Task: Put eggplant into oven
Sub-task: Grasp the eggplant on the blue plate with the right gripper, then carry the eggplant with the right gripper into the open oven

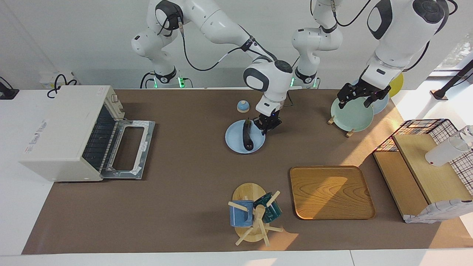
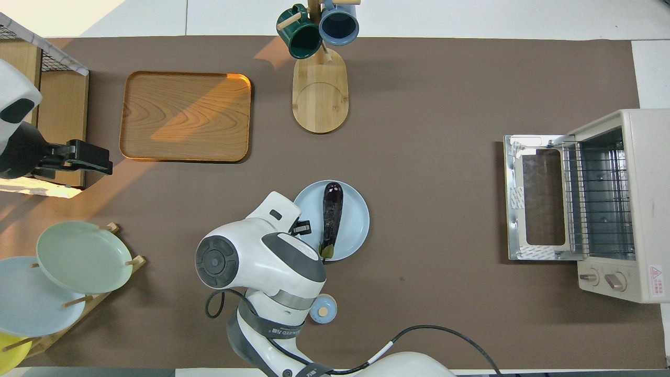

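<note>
The brown-covered table carries, at the right arm's end, the boxy off-white toaster oven with its dark glass door dropped flat and the wire rack showing inside. At the left arm's end, a black wire basket on a wooden shelf is cut off by the edge of both views. A rectangular wooden tray lies toward the edge farthest from the robots, beside a wooden mug tree with a blue and a green mug. Near the robots' edge a rack of pastel plates stands partly hidden by the left arm, whose left gripper hangs over the plates with jaws spread and empty. Mid-table, the round pale blue plate bears the slender, glossy dark purple eggplant. The right gripper hovers low at the plate's rim just beside the eggplant; the overhead view hides it under the wrist, and its jaws are nearly shut, but whether they are touching anything cannot be told. A small blue lidded dish sits near the robots' edge.
</note>
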You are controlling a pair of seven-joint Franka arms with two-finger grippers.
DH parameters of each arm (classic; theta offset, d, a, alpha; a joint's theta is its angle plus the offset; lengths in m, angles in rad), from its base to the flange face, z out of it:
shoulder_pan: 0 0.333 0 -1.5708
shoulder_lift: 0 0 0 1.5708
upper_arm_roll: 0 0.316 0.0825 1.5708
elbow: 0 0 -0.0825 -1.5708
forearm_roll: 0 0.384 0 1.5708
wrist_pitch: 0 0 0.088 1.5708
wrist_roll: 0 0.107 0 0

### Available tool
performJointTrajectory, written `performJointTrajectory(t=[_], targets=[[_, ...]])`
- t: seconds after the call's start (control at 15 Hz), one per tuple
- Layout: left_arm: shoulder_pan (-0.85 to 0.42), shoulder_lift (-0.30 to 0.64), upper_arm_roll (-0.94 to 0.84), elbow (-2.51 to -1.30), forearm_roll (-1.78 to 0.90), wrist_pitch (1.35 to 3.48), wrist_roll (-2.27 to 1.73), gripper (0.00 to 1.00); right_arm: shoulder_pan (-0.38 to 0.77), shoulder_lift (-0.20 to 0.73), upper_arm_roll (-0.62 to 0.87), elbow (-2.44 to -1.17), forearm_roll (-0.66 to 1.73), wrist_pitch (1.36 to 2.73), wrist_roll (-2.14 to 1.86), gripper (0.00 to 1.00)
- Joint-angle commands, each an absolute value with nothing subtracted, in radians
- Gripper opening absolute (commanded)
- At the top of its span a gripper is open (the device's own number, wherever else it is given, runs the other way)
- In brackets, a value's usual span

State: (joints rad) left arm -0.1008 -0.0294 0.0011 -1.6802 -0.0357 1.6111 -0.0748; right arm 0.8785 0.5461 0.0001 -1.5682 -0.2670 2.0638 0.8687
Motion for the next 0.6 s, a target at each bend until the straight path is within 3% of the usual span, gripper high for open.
performJointTrajectory(t=[0.0,0.33,0.53], targets=[[-0.078,-0.02,-0.006,-1.66,-0.017,1.612,-0.04,1.0,0.815,0.503,0.005,-1.575,-0.293,2.013,0.774,0.0],[-0.078,-0.017,-0.005,-1.661,-0.015,1.635,-0.034,1.0,0.709,0.445,0.002,-1.591,-0.293,1.902,0.617,0.0],[-0.078,-0.02,-0.005,-1.669,-0.015,1.635,-0.035,1.0,0.632,0.327,0.002,-1.759,-0.295,1.916,0.572,0.0]])
